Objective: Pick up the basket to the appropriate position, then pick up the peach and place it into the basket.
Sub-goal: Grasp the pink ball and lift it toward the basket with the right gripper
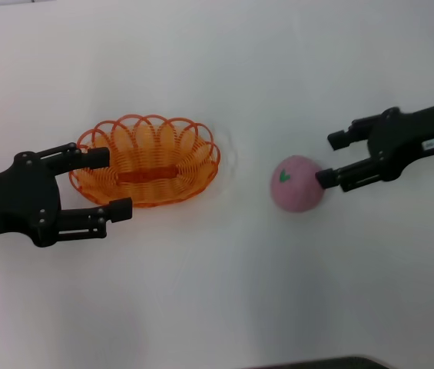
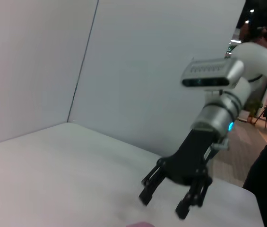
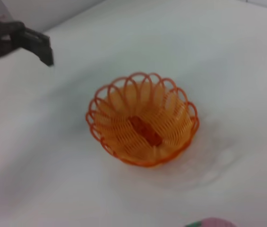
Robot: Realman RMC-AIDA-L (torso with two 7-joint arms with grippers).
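Fingers spread wide on both black grippers, neither holding anything. Left gripper (image 1: pixel 111 182) sits at the left end of the oval orange plastic wire-loop basket (image 1: pixel 149 160): one finger at the scalloped rim, the other just off the near edge, contact unclear. Basket rests upright on the matte white table (image 1: pixel 217 292), left of centre; thin looped wires, flat orange strip on its floor, seen clearly in the right wrist view (image 3: pixel 143 125).

Right gripper (image 1: pixel 330 159) is by the round pink fuzzy-looking peach (image 1: pixel 298 183), which lies on the table well right of the basket, small green leaf mark facing up. The lower finger tip is in the air above the peach's right side; the upper finger is clear of it. Left wrist view shows the right gripper (image 2: pixel 167 205) low over the table.
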